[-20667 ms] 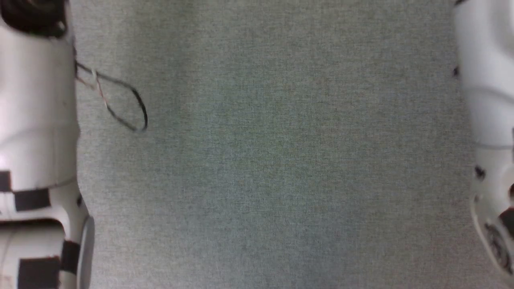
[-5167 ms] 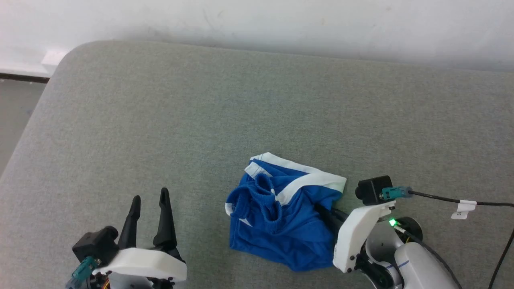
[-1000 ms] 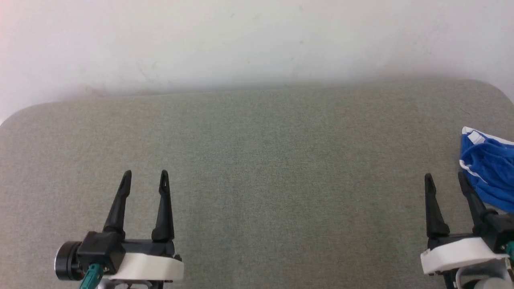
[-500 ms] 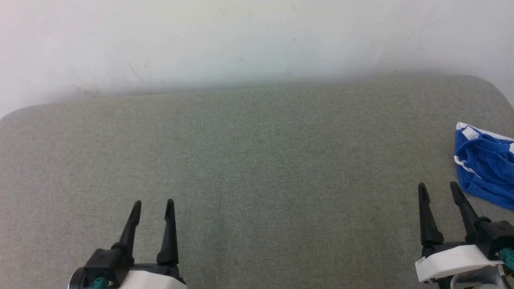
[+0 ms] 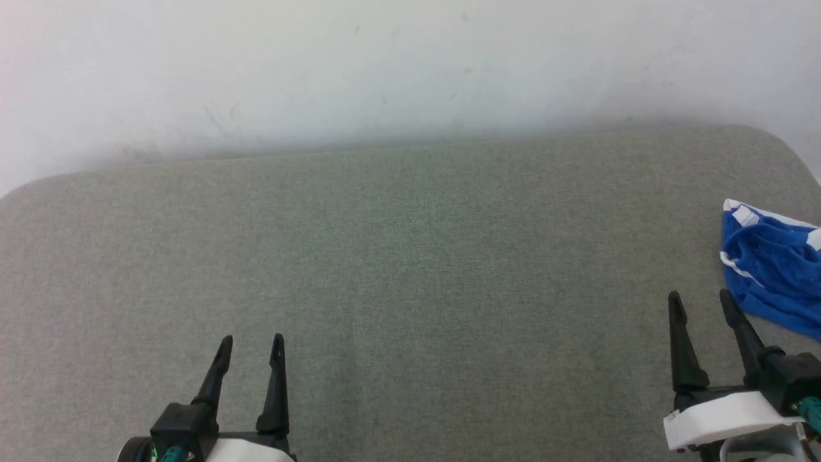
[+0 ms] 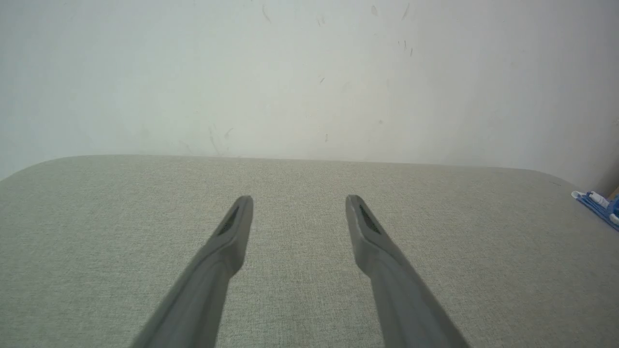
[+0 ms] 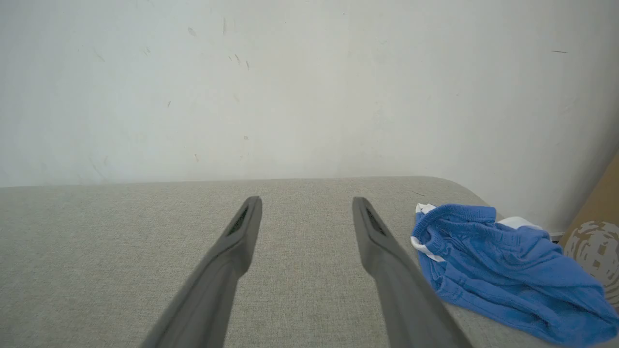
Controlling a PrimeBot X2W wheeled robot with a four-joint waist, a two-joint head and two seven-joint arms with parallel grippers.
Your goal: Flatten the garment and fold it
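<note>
Lying crumpled in a loose heap, the blue shorts point(image 5: 770, 276) are seen at the right edge of the grey fabric-covered desk point(image 5: 410, 256), a little nearer than its rounded far right corner. White trim is shown along their far side, and a gathered, ribbed opening is turned toward the middle of the desk in the right wrist view point(image 7: 503, 270). In the left wrist view only a thin strip of them is caught at the far right of the frame point(image 6: 597, 205). The right claw point(image 5: 699, 296) is held near the front edge on the right, its two dark fingers spread wide apart and pointed toward the pale wall point(image 5: 410, 64); nothing is gripped between them point(image 7: 306, 200). The shorts are placed just beside the outer side of its right finger, and whether cloth and finger touch cannot be told. The left claw point(image 5: 251, 340) is held at the front edge on the left, well apart from the shorts, likewise spread fully with nothing gripped, bare fabric being seen between its fingers point(image 6: 299, 200).
</note>
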